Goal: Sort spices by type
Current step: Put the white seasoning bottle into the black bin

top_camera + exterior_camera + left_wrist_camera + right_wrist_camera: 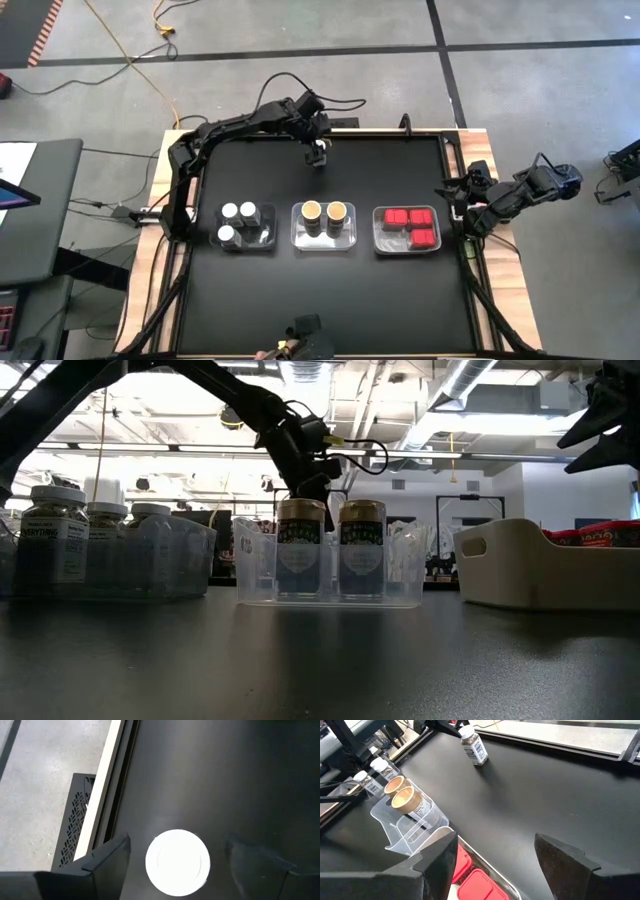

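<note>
A clear jar with a white cap (177,862) stands on its base on the black mat near the table's far edge (472,747). My left gripper (316,150) hangs over it, pointing steeply down. It is open, with one finger on each side of the cap and a gap on both sides. Three white-capped jars sit in the left clear tray (268,238), two tan-topped jars (323,212) in the middle tray, and red packets (408,225) in the right tray. My right gripper (495,855) waits open at the table's right edge, with nothing between its fingers.
The three trays stand in a row across the middle of the mat. A raised rail (107,785) runs along the far edge, close to the lone jar. Bare mat (390,170) lies between the jar and the trays. A camera mount (303,330) stands at the near edge.
</note>
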{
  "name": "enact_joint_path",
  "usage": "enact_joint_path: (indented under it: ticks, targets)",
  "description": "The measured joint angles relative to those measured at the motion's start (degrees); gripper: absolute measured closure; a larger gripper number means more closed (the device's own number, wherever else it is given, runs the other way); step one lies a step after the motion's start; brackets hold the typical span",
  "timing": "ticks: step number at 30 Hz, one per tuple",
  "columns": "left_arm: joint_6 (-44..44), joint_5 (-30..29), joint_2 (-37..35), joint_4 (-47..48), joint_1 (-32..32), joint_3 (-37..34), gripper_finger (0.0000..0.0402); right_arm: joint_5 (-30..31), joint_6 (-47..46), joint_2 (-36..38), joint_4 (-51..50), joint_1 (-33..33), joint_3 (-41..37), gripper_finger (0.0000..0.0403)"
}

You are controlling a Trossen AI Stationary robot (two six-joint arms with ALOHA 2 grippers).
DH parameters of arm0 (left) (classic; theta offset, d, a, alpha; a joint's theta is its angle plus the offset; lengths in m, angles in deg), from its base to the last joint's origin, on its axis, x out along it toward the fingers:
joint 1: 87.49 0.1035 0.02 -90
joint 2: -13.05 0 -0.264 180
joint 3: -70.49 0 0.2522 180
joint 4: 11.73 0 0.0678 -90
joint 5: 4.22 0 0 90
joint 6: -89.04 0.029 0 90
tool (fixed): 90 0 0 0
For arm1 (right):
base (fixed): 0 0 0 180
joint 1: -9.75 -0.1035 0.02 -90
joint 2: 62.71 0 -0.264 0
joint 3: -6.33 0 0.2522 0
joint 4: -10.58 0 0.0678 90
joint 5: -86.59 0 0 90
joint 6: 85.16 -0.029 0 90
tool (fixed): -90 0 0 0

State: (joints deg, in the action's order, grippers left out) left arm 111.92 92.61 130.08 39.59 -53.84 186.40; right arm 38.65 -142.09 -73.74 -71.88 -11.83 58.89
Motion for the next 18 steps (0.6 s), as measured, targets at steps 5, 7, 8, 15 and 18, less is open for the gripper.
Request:
enact_joint_path:
  ticks: [5, 7, 8, 15, 18]
  targets:
    - [0.0, -0.1, 0.0, 0.0, 0.0, 0.0, 0.0077, 0.0, 0.0, 0.0, 0.0, 0.0, 0.0, 0.0111]
    - [0.0, -0.3, 0.0, 0.0, 0.0, 0.0, 0.0076, 0.0, 0.0, 0.0, -0.1, 0.0, 0.0, 0.0111]
    - [-0.1, -0.3, 0.0, 0.0, 0.0, 0.0, 0.0076, 0.0, 0.0, 0.0, -0.1, 0.0, 0.0, 0.0111]
    - [-5.5, -0.7, 0.0, 0.3, -0.2, 0.0, 0.0077, 0.0, 0.0, 0.0, -0.1, 0.0, 0.0, 0.0111]
    - [-5.7, -0.6, 0.0, 0.4, -0.4, 0.0, 0.0077, 0.0, 0.0, 0.0, -0.3, 0.0, 0.0, 0.0111]
